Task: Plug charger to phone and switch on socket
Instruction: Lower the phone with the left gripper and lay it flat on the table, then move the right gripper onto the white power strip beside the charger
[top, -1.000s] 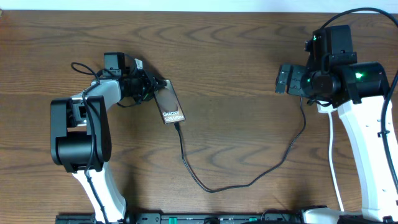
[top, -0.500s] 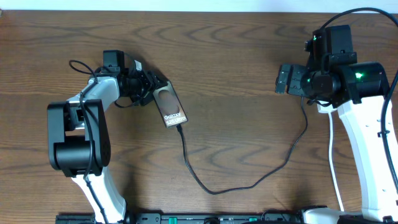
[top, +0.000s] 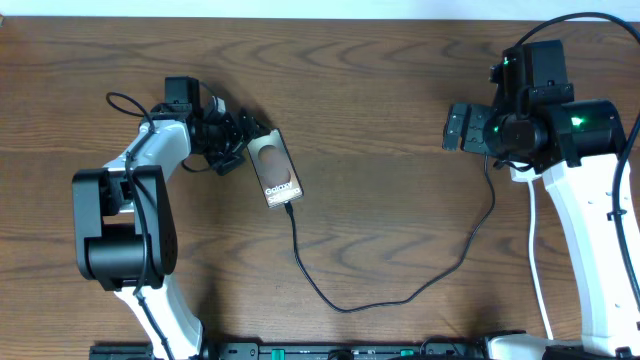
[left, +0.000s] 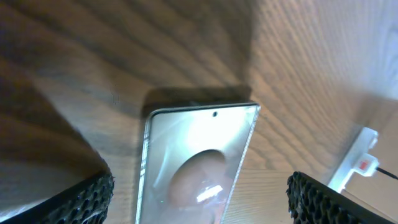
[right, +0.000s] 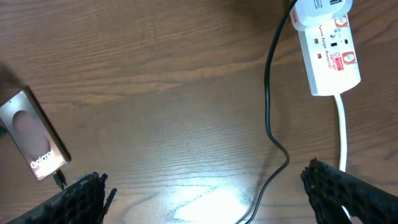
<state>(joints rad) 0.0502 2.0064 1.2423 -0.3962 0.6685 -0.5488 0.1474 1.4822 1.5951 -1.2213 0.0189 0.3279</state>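
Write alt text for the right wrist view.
A white socket lies at top right on a wooden table, a black charger cable trailing down from its top end. The phone lies face up at far left. The right gripper, open, frames the bottom corners.

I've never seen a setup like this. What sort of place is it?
Probably a robotics lab bench: a left arm and right arm mounted at a wooden table, with a phone, charger cable and white power strip laid out.
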